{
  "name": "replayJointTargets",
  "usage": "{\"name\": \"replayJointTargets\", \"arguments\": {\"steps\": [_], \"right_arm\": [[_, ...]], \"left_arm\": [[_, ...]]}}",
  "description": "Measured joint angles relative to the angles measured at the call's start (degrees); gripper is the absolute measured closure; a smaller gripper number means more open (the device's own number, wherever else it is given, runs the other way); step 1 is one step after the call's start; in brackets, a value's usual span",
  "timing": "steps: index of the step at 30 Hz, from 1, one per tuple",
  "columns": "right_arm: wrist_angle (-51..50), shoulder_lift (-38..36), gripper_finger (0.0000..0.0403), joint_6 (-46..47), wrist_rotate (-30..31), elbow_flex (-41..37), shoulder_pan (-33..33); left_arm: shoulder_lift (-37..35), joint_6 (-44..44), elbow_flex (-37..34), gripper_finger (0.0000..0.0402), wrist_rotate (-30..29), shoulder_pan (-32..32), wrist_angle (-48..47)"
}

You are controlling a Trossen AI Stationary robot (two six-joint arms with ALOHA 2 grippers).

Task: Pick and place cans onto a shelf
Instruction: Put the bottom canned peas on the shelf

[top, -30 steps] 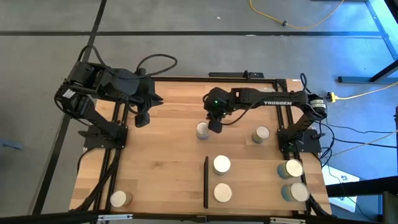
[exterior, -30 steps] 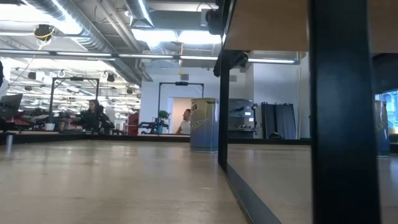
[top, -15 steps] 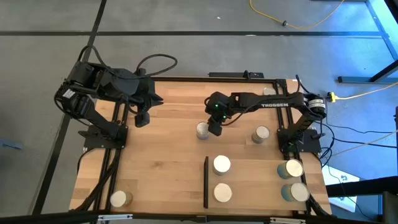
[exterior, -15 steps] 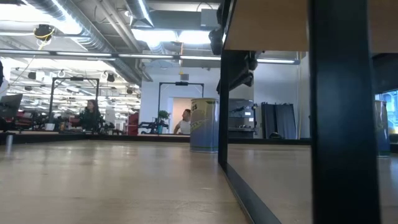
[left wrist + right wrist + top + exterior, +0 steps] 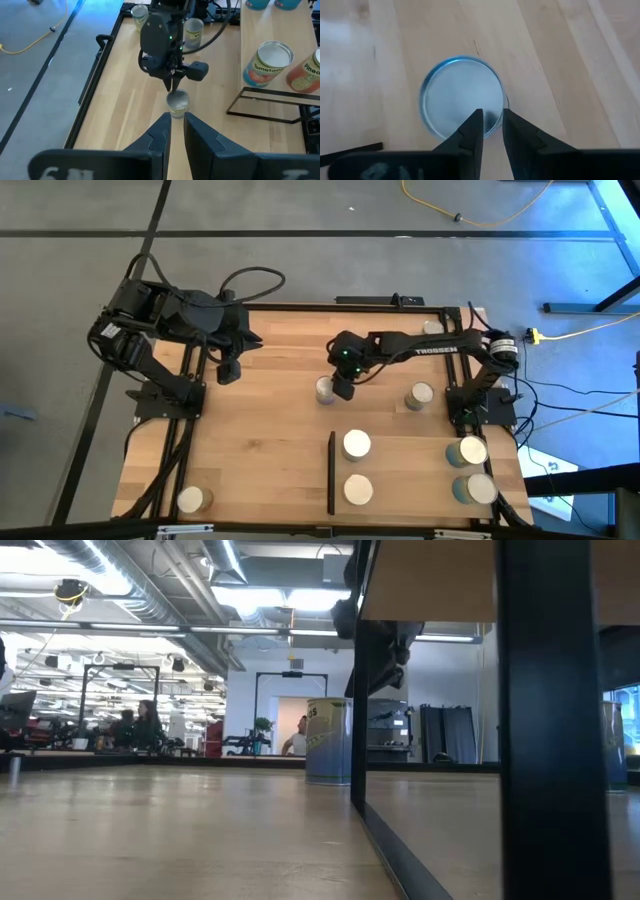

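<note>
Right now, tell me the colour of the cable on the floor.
Yellow cable, clearest in the high view.

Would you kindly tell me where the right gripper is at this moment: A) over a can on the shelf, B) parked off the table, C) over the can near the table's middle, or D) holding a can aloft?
C: the right gripper hangs just above the can standing near the table's middle, as the right wrist view, looking down on its round top, confirms.

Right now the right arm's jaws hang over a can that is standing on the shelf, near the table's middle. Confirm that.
Not quite. The right gripper does hang over a can near the table's middle, but that can stands on the bare tabletop, not on the shelf. The high view shows it.
</note>
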Motion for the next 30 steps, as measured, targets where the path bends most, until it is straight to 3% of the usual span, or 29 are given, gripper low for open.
{"name": "replayJointTargets", "arguments": {"steps": [13,20,30], "right_arm": [[1.53,1.92,0.0330,-2.60,1.14,0.01,0.00],[1.69,3.52,0.0390,-1.06,2.62,0.33,-0.20],[-1.59,4.61,0.0400,-1.54,2.11,4.09,-0.26]], "left_arm": [[0.00,0.04,0.00,0.0357,0.02,0.00,-0.01],[0.00,0.07,-0.02,0.0357,0.02,0.00,0.01],[0.00,0.08,-0.02,0.0357,0.04,-0.02,0.01]]}}
